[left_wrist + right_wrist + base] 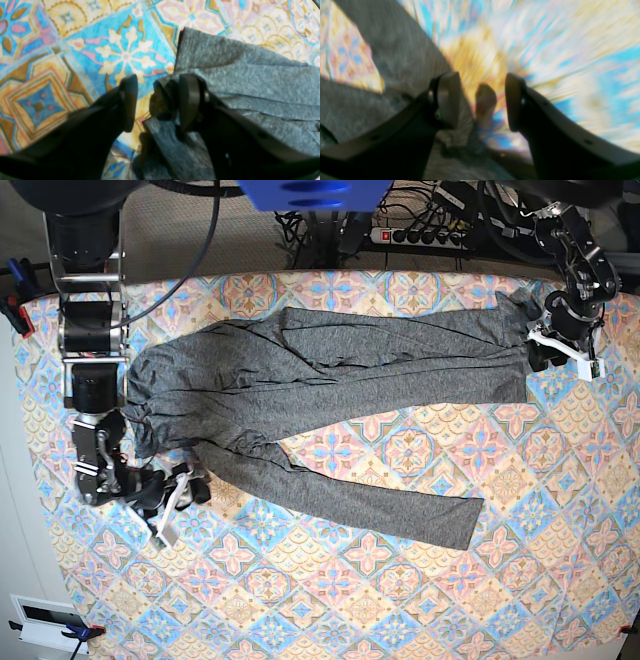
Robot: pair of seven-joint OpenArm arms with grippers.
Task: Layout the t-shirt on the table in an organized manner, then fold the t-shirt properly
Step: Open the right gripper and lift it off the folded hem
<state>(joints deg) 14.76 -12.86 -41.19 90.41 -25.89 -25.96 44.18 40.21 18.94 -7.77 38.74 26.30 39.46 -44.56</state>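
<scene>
The dark heather-grey t-shirt lies spread across the table, one long part along the far side and another running diagonally toward the front. My left gripper hovers at the garment's right end. In the left wrist view it stands open, a grey fold lying against the right finger with patterned cloth showing in the gap. My right gripper is at the garment's left end. It is open in a motion-blurred view, fabric under its left finger and the table showing between the fingers.
A power strip and cables run behind the table's far edge. A red clamp grips the tablecloth at the left edge. The right arm's column stands over the left side of the table.
</scene>
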